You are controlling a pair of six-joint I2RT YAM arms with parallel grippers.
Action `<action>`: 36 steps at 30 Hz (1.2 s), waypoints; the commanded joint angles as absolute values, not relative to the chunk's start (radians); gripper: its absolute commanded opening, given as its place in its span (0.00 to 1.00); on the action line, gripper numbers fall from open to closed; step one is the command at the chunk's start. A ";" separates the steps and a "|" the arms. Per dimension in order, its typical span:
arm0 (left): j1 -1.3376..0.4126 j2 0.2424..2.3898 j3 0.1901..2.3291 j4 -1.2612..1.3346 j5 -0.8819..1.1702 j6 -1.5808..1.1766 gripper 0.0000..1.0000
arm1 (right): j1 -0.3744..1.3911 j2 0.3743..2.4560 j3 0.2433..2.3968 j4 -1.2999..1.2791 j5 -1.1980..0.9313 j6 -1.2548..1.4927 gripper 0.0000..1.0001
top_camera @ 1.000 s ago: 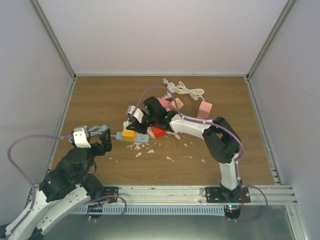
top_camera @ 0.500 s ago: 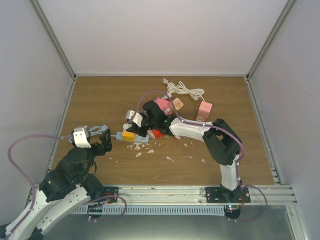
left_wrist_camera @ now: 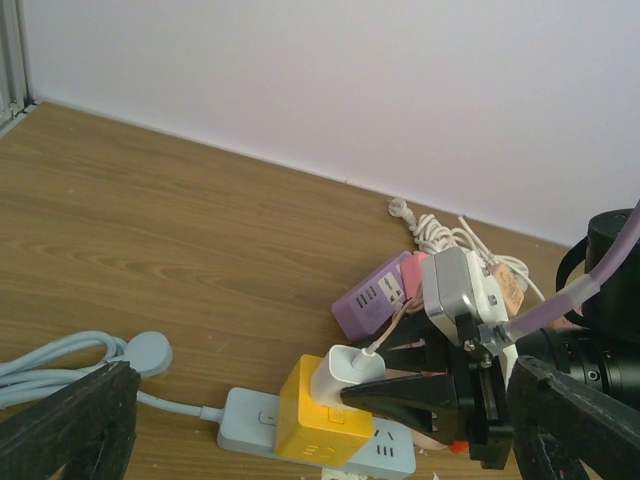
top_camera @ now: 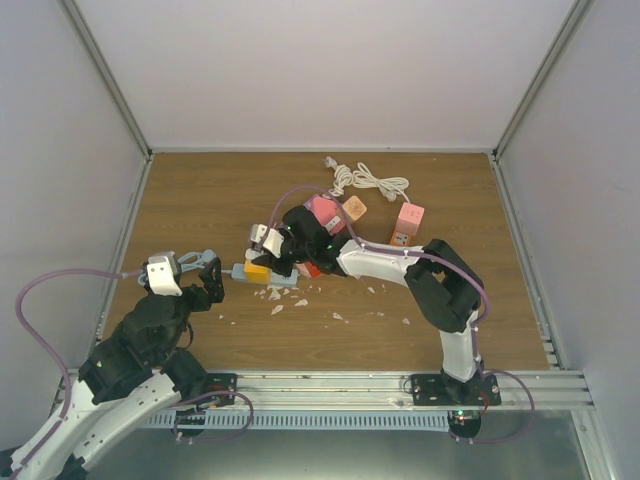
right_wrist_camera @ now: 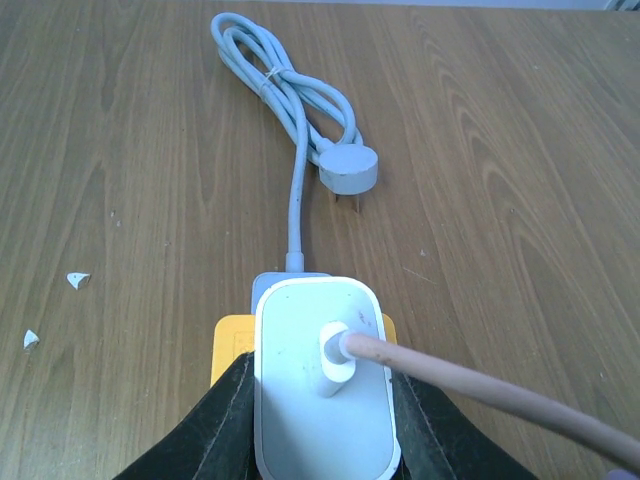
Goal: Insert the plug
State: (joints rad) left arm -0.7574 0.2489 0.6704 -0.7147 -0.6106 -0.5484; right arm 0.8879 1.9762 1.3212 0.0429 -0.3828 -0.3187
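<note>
My right gripper (top_camera: pixel 263 248) is shut on a white plug (right_wrist_camera: pixel 320 400) with a pinkish cable. It holds the plug against the top of a yellow cube socket (right_wrist_camera: pixel 232 340). The cube sits on a light blue power strip (left_wrist_camera: pixel 250 415) near the table's middle. In the left wrist view the plug (left_wrist_camera: pixel 343 375) stands on the cube (left_wrist_camera: pixel 315 425), with the black right fingers (left_wrist_camera: pixel 430 392) around it. My left gripper (top_camera: pixel 208 272) is open and empty, left of the strip and apart from it.
The strip's cable and round plug (right_wrist_camera: pixel 347 170) lie on the wood beyond it. A purple power strip (left_wrist_camera: pixel 378 297), pink blocks (top_camera: pixel 410 220) and a coiled white cable (top_camera: pixel 365 180) lie behind. White crumbs (top_camera: pixel 300 300) are scattered in front. Walls enclose the table.
My right gripper has moved a little left and down with the white plug, onto the yellow cube. The left arm has not moved.
</note>
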 commanded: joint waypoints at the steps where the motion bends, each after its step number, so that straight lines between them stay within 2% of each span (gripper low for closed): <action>1: -0.755 0.256 0.662 -0.660 -0.619 -0.544 0.99 | 0.894 2.095 1.237 -0.218 -0.165 -0.370 0.01; 5: -0.755 0.256 0.661 -0.660 -0.620 -0.545 0.99 | 0.906 2.095 1.242 -0.228 -0.158 -0.357 0.01; 12: -0.755 0.261 0.660 -0.656 -0.616 -0.552 0.99 | 0.908 1.981 1.327 -0.239 -0.227 -0.224 0.01; 15: -0.755 0.266 0.660 -0.658 -0.618 -0.554 0.99 | 0.908 1.904 1.310 -0.169 -0.229 -0.174 0.25; 17: -0.755 0.270 0.661 -0.659 -0.617 -0.554 0.99 | 0.909 1.869 1.315 -0.146 -0.243 -0.143 0.46; 22: -0.755 0.286 0.664 -0.662 -0.617 -0.560 0.99 | 0.908 1.829 1.357 -0.175 -0.309 -0.099 0.65; 32: -0.755 0.286 0.666 -0.667 -0.619 -0.569 0.99 | 0.908 1.664 1.209 -0.115 -0.345 -0.002 0.70; 36: -0.755 0.294 0.680 -0.639 -0.536 -0.531 0.99 | 0.908 1.562 1.141 -0.073 -0.307 0.087 0.71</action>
